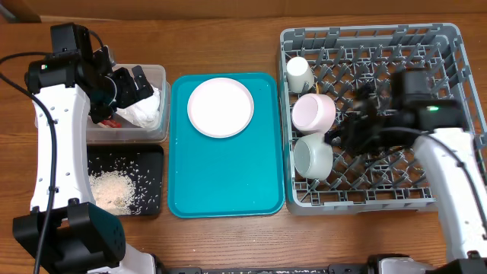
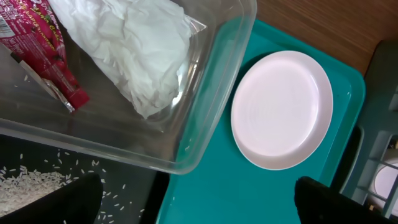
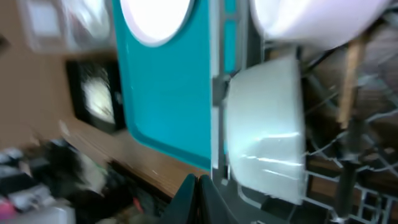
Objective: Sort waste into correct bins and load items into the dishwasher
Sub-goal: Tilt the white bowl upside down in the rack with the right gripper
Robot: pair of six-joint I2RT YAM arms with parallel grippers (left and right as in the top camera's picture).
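Two pincers: my left pincer (image 2: pixel 199 196) gapes wide over the clear tub (image 2: pixel 214 93) holding napkin (image 2: pixel 137 50) and wrapper (image 2: pixel 43 53); plate (image 1: pixel 221 106) sits on the teal tray (image 1: pixel 228 179); my right pincer (image 3: pixel 199 193), pinched closed, hovers over the rack (image 1: pixel 449 46) by the white-grey bowl (image 3: pixel 267 143).

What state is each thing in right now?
plate: on teal tray, not racked
cup: in rack
pink bowl: in rack, on edge
white-grey bowl: in rack, on edge
chopstick: in rack, only one visible
napkin: in clear tub
wrapper: in clear tub
rice: loose in black tray
left hand: open, empty
right hand: shut, over rack
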